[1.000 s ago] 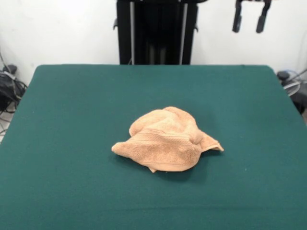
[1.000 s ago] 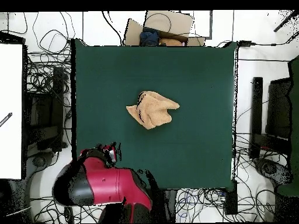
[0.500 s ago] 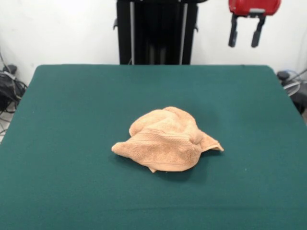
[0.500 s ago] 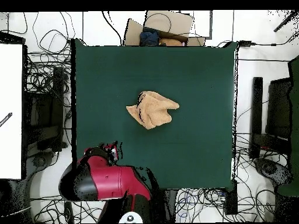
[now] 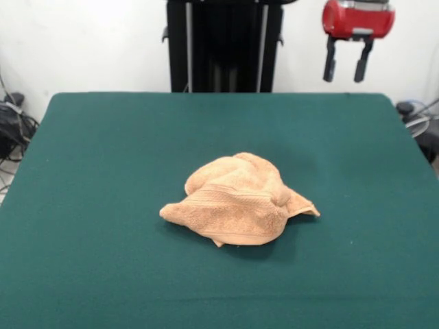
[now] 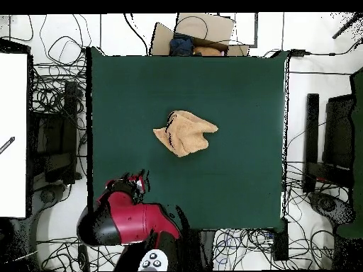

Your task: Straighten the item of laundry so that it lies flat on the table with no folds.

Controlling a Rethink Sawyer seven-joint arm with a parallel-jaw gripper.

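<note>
The towel [image 5: 239,199] is a light orange-tan terry cloth, crumpled in a rounded heap near the middle of the dark green table [image 5: 96,164]. A woven band stripe runs across its near side and one corner sticks out to the right. It also shows in the overhead view [image 6: 184,132] at the middle of the table [image 6: 241,92]. My gripper [image 5: 344,70] hangs open and empty, high above the table's far right corner and well away from the towel. In the overhead view the red arm [image 6: 124,216] sits at the table's bottom left corner.
The robot's black pedestal [image 5: 223,44] stands behind the table's far edge. Cables and equipment [image 5: 14,127] lie on the floor beside the table. In the overhead view a cardboard box [image 6: 195,35] sits past the top edge, and cables surround the table.
My gripper has come down and a little to the left in the front view, so its red wrist now shows. The towel has not moved.
</note>
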